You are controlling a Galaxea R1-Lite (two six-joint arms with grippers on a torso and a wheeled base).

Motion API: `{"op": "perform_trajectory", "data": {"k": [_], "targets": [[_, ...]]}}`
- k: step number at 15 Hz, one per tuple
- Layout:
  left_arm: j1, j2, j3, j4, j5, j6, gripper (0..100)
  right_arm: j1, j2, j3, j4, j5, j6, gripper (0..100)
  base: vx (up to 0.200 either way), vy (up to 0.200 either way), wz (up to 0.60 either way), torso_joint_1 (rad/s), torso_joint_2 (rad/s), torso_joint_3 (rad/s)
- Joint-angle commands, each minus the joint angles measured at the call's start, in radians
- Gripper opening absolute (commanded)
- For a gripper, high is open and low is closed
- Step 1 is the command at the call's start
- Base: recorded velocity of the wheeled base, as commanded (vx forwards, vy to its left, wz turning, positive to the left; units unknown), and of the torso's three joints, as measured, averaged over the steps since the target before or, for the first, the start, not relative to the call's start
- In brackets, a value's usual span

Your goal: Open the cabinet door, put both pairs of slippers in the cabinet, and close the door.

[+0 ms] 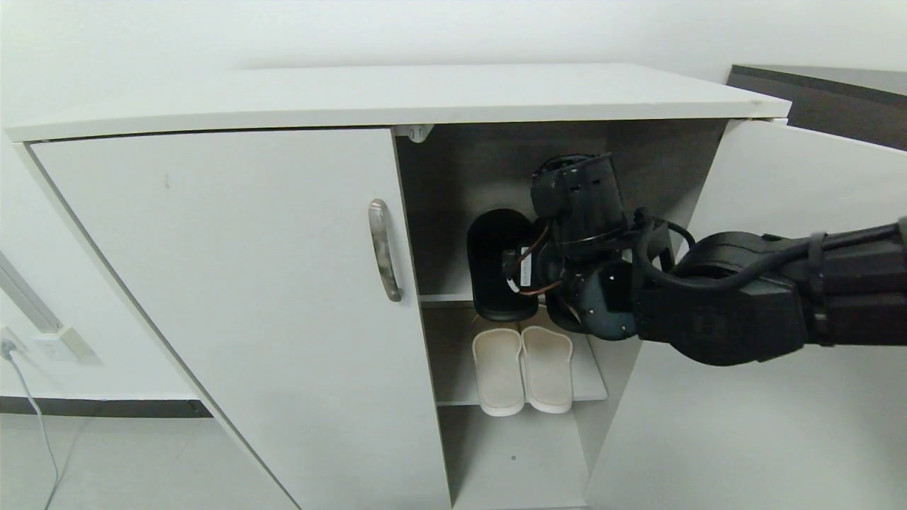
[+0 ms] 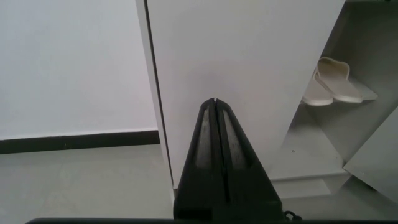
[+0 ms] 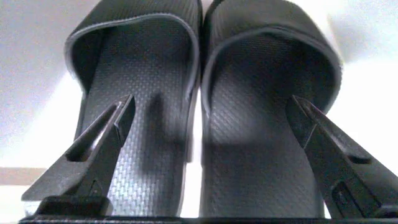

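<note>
Two black slippers (image 3: 249, 124) are laid side by side at the upper shelf's (image 1: 443, 299) front edge, straddled by the right gripper (image 3: 211, 98), spread and released. Light, soft, grippy foam is judged; the adjoining inner walls are best pinched together. The left gripper (image 2: 214, 106) is clenched, empty.

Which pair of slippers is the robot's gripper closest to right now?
The black pair, up at the upper shelf, directly in front of the open right gripper. The white pair lies on the shelf below, away from it.
</note>
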Motion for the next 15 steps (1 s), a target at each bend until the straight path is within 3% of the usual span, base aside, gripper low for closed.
{"op": "perform_trajectory", "data": {"k": [1, 4, 5, 7, 10, 11, 15], "targets": [[0.001, 0.000, 0.000, -0.001, 0.000, 0.000, 0, 0.040, -0.108, 0.124, -0.037, 0.000, 0.000, 100, 0.000, 0.000, 0.00, 0.000, 0.00, 0.000], [0.001, 0.000, 0.000, 0.001, 0.000, 0.000, 0, 0.086, -0.190, 0.276, -0.121, 0.025, 0.002, 100, 0.000, 0.000, 0.00, 0.000, 0.00, 0.000], [0.001, 0.000, 0.000, 0.001, 0.000, 0.000, 0, 0.108, -0.232, 0.362, -0.184, 0.095, 0.011, 100, 0.000, 0.000, 0.00, 0.000, 0.00, 0.000], [0.001, 0.002, 0.000, 0.001, 0.000, 0.000, 0, 0.120, -0.266, 0.452, -0.253, 0.132, 0.009, 100, 0.000, 0.000, 0.00, 0.000, 0.00, 0.000], [0.001, 0.000, 0.000, 0.001, 0.000, 0.000, 0, 0.148, -0.304, 0.526, -0.325, 0.163, 0.000, 100, 0.000, 0.000, 0.00, 0.000, 0.00, 0.000], [0.001, 0.000, 0.000, 0.001, 0.000, 0.000, 0, 0.155, -0.316, 0.541, -0.327, 0.166, -0.001, 0, 0.000, 0.000, 0.00, 0.000, 0.00, 0.000], [0.001, 0.002, 0.000, 0.001, 0.000, 0.002, 0, 0.165, -0.318, 0.569, -0.328, 0.184, -0.020, 0, 0.000, 0.000, 0.00, 0.000, 0.00, 0.000]]}}
